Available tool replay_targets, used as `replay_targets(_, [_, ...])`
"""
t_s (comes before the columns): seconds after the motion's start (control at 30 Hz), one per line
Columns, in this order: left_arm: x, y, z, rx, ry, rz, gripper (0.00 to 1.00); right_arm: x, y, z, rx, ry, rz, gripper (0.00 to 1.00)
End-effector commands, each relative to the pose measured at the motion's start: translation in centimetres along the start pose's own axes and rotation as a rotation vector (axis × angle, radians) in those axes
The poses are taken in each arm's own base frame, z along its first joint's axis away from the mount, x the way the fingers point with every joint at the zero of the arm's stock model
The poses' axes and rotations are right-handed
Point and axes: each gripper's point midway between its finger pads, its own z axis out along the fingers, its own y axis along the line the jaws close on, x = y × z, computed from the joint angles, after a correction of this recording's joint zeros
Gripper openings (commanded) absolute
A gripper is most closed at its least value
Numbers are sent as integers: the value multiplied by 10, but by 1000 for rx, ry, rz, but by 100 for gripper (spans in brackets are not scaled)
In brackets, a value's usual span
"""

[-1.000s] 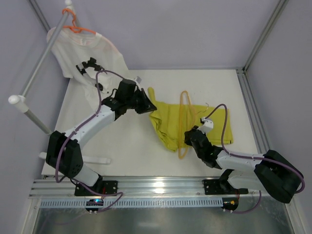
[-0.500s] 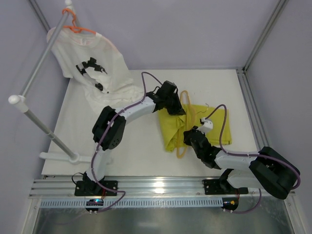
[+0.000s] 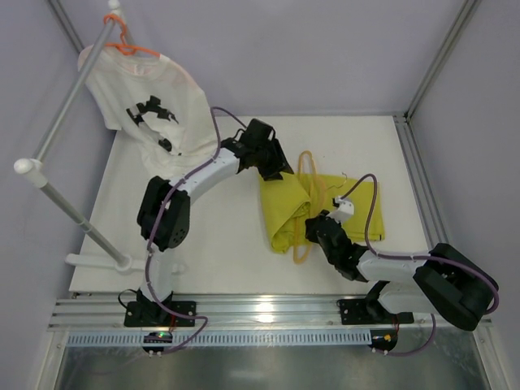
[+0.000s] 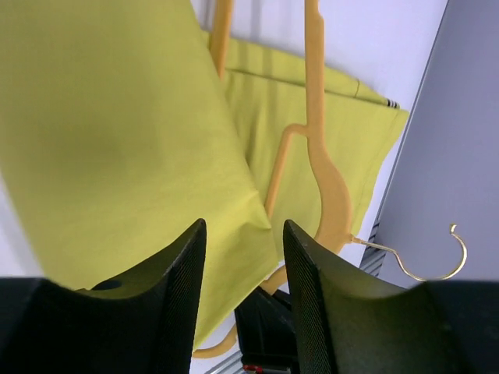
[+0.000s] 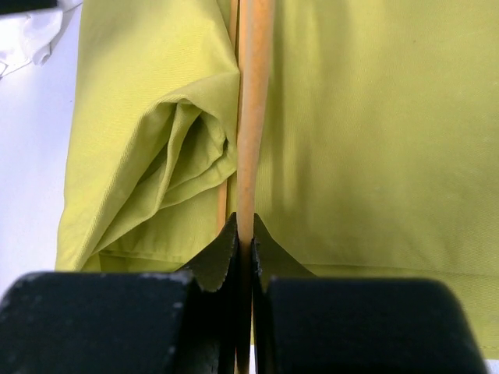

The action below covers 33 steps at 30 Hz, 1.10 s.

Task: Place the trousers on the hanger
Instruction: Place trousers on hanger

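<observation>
Trousers (image 3: 284,215) lay folded flat on the tabletop (image 3: 211,236), right of centre, with the yellow hanger (image 3: 308,175) across them. In the left wrist view, one hanger (image 4: 316,117) bar ran on top of the cloth. Another bar disappeared under the thick left fold of the trousers (image 4: 109,125). Its metal hook (image 4: 437,266) stuck out past the cloth edge. The left hand (image 3: 272,162) was at the far left corner of the trousers. Its fingers (image 4: 183,296) were spread apart just above the fold corner, with nothing gripped between them. The right hand (image 3: 318,229) was at the near side, its fingers (image 5: 226,249) pressed together on the hanger (image 5: 253,117) bar, with cloth on both sides of it. The bunched fold of the trousers (image 5: 156,156) sat just left of that bar. A white T-shirt (image 3: 154,114) hung on an orange hanger (image 3: 130,47) from the rail (image 3: 65,114) at far left, well apart from the trousers.
</observation>
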Motion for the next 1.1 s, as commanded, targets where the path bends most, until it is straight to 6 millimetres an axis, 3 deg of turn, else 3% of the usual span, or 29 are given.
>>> replay_targets(0.0, [-15,16,-41,-82,-51,66,45,27,-14,-4,26,104,-85,4])
replay_targets(0.03, [-9,24,-38,-96,-30,63,41,26,-14,-4,28,104,-86,4])
replay_targets(0.1, [4,22,-28,-48,7,68,36,25,-13,-4,26,109,-91,4])
replay_targets(0.13, [23,29,-19,-46,50,70,34,24,-11,-5,19,108,-90,4])
replay_targets(0.2, [36,20,-8,14,69,83,34,21,-8,-7,10,107,-92,4])
replay_targets(0.27, [63,13,4,51,131,112,35,19,-5,-9,-2,113,-107,4])
replay_targets(0.43, [98,22,36,72,207,114,35,14,10,-14,-56,131,-139,4])
replay_targets(0.67, [101,32,42,55,207,114,35,11,22,-24,-113,155,-148,18])
replay_targets(0.8, [89,31,36,67,173,106,37,12,20,-33,-118,164,-154,28])
replay_targets(0.87, [82,36,35,52,154,105,38,13,18,-38,-117,166,-150,29])
replay_targets(1.07, [85,54,43,-3,170,83,39,9,11,-45,-116,148,-138,29])
